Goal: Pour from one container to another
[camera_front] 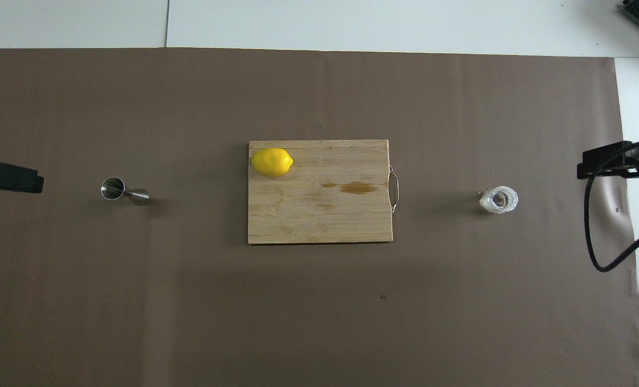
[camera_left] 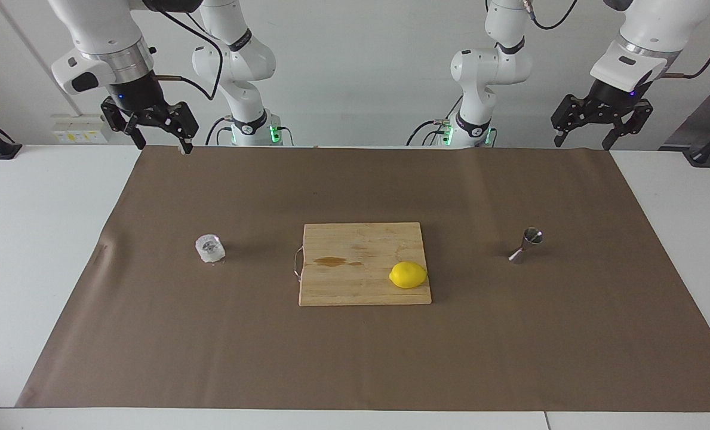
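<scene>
The small clear faceted glass cup [camera_left: 210, 248] stands upright on the brown paper toward the right arm's end of the table; it also shows in the overhead view [camera_front: 499, 199]. The steel hourglass jigger [camera_left: 526, 245] stands upright toward the left arm's end, also seen from above [camera_front: 124, 192]. My right gripper [camera_left: 163, 146] is open and empty, raised high over the glass's side of the table, well apart from the glass. My left gripper [camera_left: 582, 144] is open and empty, raised high over the jigger's side of the table, well apart from the jigger. Both arms wait.
A wooden cutting board [camera_left: 360, 239] with a wire handle and a brown stain lies in the middle, between glass and jigger. A yellow lemon [camera_left: 408, 275] sits on its corner toward the jigger. Brown paper [camera_left: 355, 358] covers the table.
</scene>
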### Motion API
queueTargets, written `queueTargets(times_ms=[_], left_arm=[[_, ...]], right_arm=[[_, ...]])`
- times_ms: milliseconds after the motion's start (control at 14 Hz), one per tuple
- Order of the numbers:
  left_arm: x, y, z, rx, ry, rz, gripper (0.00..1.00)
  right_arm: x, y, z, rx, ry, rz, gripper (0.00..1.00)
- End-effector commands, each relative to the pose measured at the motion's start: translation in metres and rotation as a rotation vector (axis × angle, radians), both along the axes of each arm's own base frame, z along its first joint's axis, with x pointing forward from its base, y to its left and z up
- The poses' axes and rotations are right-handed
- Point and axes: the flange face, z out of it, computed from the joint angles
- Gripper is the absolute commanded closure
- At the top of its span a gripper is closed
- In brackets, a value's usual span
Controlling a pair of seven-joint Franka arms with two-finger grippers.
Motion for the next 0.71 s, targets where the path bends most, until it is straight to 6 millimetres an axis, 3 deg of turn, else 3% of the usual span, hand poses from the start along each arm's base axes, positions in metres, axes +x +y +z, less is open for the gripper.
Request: queueTargets(times_ms=[0,285,642], left_arm=[[-0.0035,0.0018,0.0041,0.017,-0.014,-0.008,0.0],[-0.0071,-0.0045,0.0011,0.017,0.003,-0.011,0.0],[-0.011,0.0039,-0.0042,-0.009,0.051,0.061,0.0]], right_arm=[[-0.0044,0.0003,0.0004,0.017,0.011,-0.006,0.0],[-0.0065,0.0003,0.0063,0.017,-0.004,-0.015,0.0],[-0.0097,0.0002,0.0079,0.017,0.002,-0.006,0.0]])
